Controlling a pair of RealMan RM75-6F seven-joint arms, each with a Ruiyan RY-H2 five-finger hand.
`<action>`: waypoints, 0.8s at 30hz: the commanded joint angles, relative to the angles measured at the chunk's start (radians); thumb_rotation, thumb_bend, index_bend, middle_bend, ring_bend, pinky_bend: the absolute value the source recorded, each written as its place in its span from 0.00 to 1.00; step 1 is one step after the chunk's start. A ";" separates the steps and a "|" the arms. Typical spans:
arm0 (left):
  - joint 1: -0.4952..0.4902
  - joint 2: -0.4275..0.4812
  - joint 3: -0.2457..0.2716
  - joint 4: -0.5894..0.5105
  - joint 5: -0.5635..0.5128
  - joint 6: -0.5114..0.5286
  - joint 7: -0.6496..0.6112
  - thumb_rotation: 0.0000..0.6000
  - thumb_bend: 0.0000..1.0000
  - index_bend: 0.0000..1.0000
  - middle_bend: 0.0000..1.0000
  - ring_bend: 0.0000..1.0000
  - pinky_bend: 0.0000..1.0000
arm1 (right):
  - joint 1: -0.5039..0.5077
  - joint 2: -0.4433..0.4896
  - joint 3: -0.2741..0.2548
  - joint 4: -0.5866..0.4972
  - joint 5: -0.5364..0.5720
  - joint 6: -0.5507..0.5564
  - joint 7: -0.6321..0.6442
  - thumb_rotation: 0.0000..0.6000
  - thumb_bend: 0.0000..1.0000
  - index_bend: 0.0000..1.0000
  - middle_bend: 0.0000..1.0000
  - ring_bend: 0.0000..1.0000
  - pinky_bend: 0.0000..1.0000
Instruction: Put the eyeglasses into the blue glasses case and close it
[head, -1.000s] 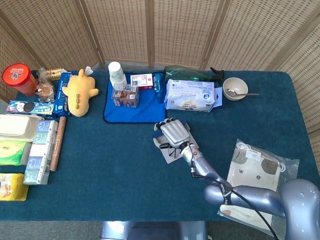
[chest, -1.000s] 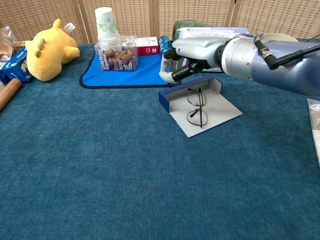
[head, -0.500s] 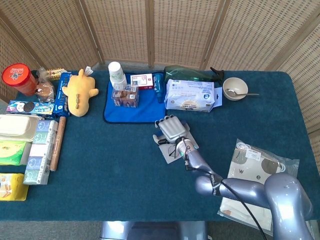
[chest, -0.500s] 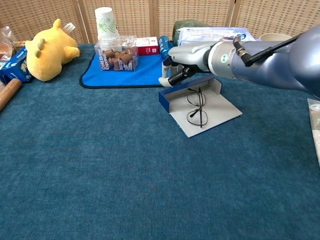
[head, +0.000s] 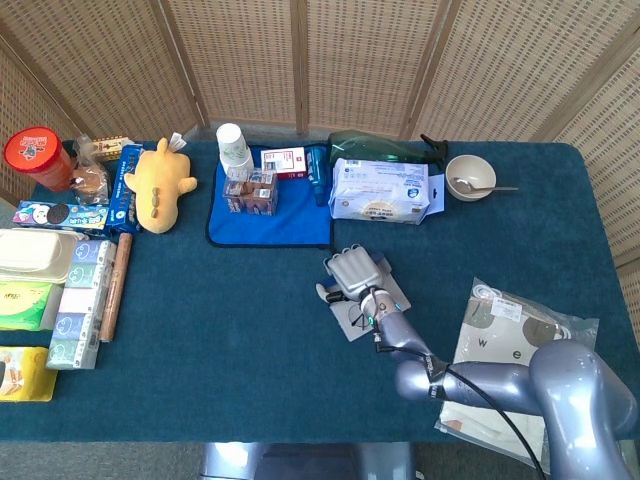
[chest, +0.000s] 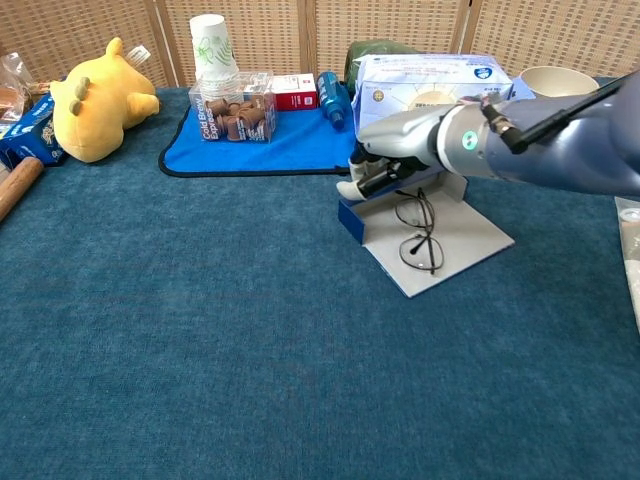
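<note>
- Resting on the blue glasses case (chest: 352, 220) back rim, right hand (chest: 385, 170); fingers curled over it, grip unclear.
- Eyeglasses (chest: 420, 228) lie on open flap just nearside of hand, long axis front-to-back; left hand unseen.

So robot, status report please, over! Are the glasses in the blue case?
Right hand at the open blue case, fingers on its raised edge. Eyeglasses on the opened flap, not closed in. Left hand not in view. Nothing blocking.
</note>
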 joint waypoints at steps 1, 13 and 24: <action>-0.001 -0.001 -0.001 0.000 0.000 0.000 0.001 1.00 0.29 0.21 0.13 0.00 0.00 | -0.022 0.029 -0.025 -0.048 -0.007 0.037 0.006 0.09 0.45 0.35 0.40 0.31 0.29; -0.005 -0.002 0.001 -0.004 0.011 -0.001 0.004 1.00 0.29 0.21 0.13 0.00 0.00 | -0.091 0.111 -0.074 -0.159 -0.029 0.127 0.032 0.07 0.45 0.35 0.40 0.31 0.29; -0.012 -0.008 0.005 -0.012 0.030 -0.002 0.014 1.00 0.29 0.21 0.13 0.00 0.00 | -0.178 0.179 -0.055 -0.280 -0.267 0.195 0.183 0.16 0.44 0.35 0.40 0.30 0.30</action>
